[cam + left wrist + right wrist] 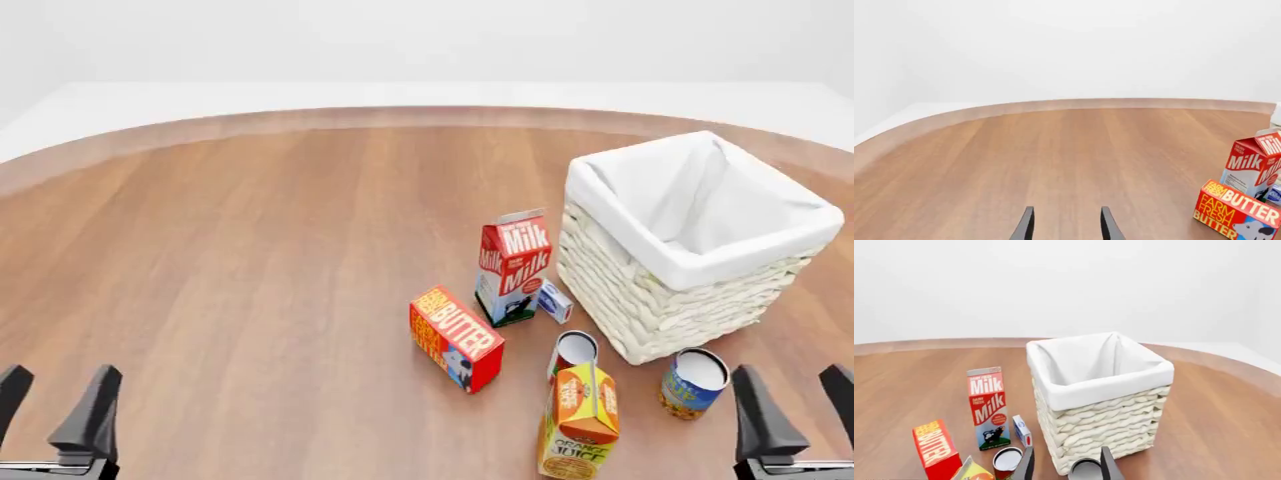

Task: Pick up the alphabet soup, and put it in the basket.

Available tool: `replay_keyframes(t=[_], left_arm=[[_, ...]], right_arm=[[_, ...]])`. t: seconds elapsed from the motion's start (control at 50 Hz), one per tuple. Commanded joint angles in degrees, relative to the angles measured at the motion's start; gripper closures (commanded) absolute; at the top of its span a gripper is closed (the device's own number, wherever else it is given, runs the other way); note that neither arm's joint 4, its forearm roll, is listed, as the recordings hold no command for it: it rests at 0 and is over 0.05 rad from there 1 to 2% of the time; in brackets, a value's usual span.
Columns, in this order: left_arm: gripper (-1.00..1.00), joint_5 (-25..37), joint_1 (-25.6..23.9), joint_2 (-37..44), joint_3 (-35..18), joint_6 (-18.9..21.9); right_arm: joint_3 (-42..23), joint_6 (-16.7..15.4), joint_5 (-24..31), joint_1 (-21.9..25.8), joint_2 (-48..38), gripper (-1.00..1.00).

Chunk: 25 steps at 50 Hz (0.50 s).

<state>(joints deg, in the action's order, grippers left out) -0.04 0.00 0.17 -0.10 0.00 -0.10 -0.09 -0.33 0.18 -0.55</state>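
The alphabet soup is a short can with a blue and yellow-orange label and a silver lid. It stands upright on the table just in front of the basket, a large white wicker one with a cloth lining. In the right wrist view its lid shows low down before the basket's wall. My right gripper is open and empty, a little right of the can and nearer the camera. At the near left, far from the can, my left gripper is open with nothing in it.
Left of the soup stand an orange juice carton and a second can. A milk carton, a small box and a butter box sit left of the basket. The left wrist view shows the milk and butter.
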Motion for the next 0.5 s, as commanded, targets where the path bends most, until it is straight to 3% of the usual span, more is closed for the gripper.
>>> replay_keyframes(t=[0.02,0.24,0.5], left_arm=[[-1.00,-0.1,0.0,0.3,-0.1,0.0],[-1.00,-0.1,0.0,0.3,-0.1,0.0],[-1.00,-0.1,0.0,0.3,-0.1,0.0]], right_arm=[[-0.1,0.4,-0.2,0.7,-0.9,-1.00],[-0.1,1.3,-2.6,0.9,-3.8,-1.00],[-3.7,-0.5,1.0,2.2,-3.9,-1.00]])
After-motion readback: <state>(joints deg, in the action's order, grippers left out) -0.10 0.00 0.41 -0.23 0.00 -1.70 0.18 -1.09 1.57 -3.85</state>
